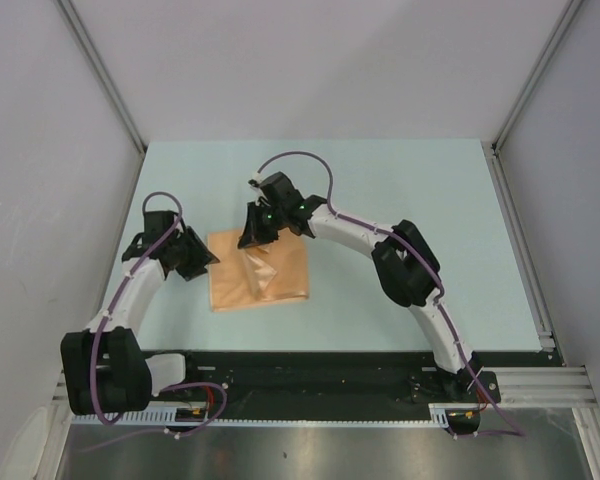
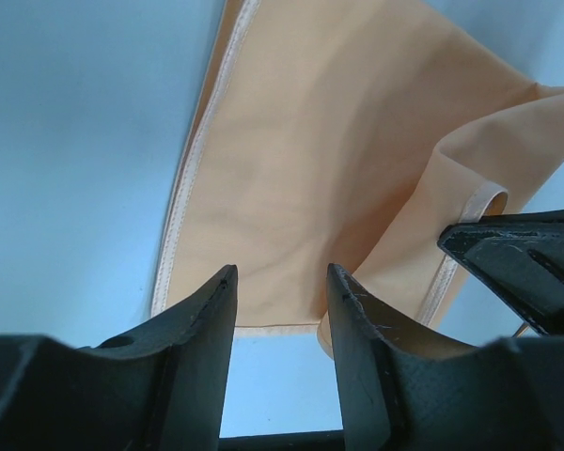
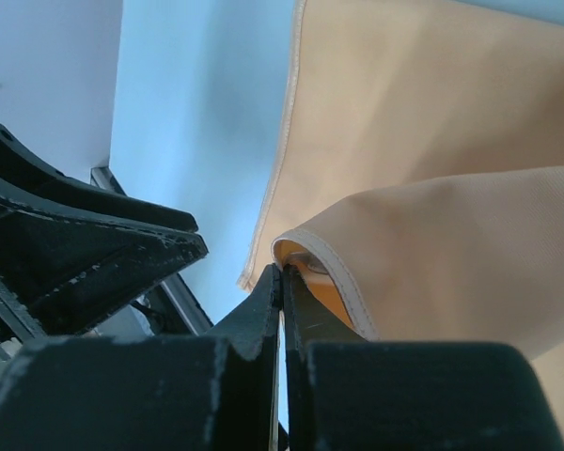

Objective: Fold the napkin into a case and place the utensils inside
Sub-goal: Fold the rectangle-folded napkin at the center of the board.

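Peach-orange napkin (image 1: 280, 285): lay at the centre of the top view on the pale blue-green tabletop (image 1: 410, 220), mostly flat, with one part raised.
Fold (image 3: 432, 244): a hemmed edge stood up off the rest of the cloth and curled over, toward the napkin's upper left in the top view.
Right end effector (image 1: 253, 238): jaws pressed together on the hemmed edge of the fold, plain at lower centre of the right wrist view.
Left end effector (image 1: 208, 258): sat at the napkin's left edge, jaws about half apart, nothing gripped between them. Its fingers (image 2: 216, 319) hung over the left hem; contact with the cloth could not be told.
Spacing: the two end effectors were near each other, not touching.
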You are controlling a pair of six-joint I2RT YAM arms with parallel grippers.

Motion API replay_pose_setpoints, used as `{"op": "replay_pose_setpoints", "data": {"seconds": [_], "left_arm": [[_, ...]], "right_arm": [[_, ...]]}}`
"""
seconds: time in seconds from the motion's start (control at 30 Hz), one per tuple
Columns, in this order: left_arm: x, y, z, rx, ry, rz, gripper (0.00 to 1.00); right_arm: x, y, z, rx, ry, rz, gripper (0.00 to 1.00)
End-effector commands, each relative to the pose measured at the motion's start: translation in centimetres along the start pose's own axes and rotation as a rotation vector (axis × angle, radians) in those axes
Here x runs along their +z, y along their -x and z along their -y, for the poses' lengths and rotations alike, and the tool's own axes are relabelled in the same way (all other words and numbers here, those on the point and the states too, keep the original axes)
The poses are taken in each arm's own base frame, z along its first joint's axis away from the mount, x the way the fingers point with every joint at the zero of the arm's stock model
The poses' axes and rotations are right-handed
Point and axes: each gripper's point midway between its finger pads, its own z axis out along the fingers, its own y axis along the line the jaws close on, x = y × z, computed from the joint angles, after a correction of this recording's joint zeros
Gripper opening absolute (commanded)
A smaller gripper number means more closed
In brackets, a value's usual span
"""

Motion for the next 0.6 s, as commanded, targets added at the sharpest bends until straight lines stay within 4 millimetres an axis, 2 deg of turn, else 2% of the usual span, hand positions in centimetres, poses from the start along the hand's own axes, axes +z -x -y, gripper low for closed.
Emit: {"op": "replay_pose_setpoints", "data": {"seconds": [0.0,0.17,0.33,0.57], "left_arm": [[0.0,-0.5,-0.8,-0.005,0.007,0.001,0.48],[0.7,-1.3,-1.9,-0.018,0.045,-0.014,0.46],[0.5,-1.1,-2.3,-0.021,0.064,0.003,0.46],[0.2,-1.0,-2.8,-0.021,0.091,0.015,0.46]], "right_arm": [[0.1,1.8,-4.0,-0.01,0.118,0.045,0.0],[0.9,1.5,-4.3,0.031,0.148,0.028,0.0],[1.8,1.1,-5.0,0.046,0.178,0.022,0.0],[3.2,1.0,-4.2,0.07,0.169,0.011,0.0]]}}
